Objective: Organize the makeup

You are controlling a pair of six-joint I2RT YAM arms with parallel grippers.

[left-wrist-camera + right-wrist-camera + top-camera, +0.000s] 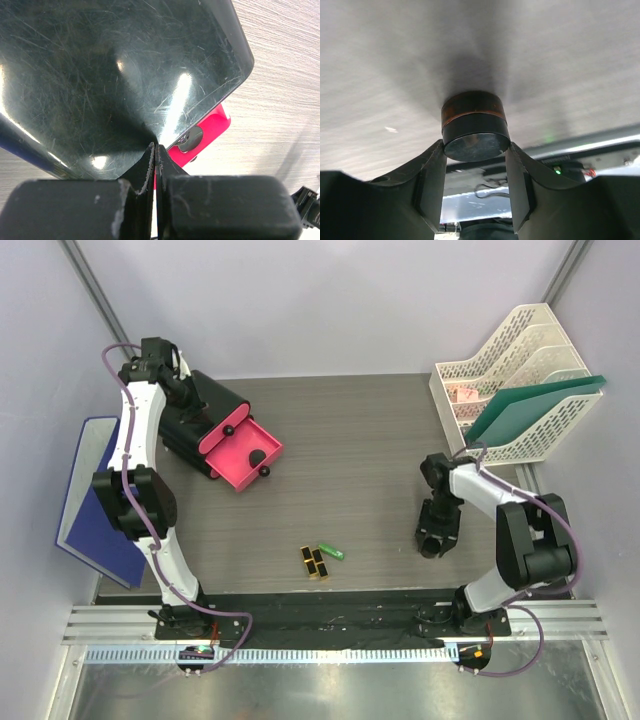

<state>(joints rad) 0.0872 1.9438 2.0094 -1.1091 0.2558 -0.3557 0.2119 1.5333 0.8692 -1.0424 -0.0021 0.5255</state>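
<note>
At four o'clock on the worktop [350, 440], the right jaws pinch a round black compact [476, 131], seemingly to carry it to the open pink drawer [240, 455] at ten o'clock, whose black box [100, 75] the closed left jaws appear to steady.

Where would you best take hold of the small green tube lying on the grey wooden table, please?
Probably around its middle, from straight above, claw closing across its narrow width: the small green tube lies flat and slanted, with black-and-gold lipsticks close beside its left end.
</note>
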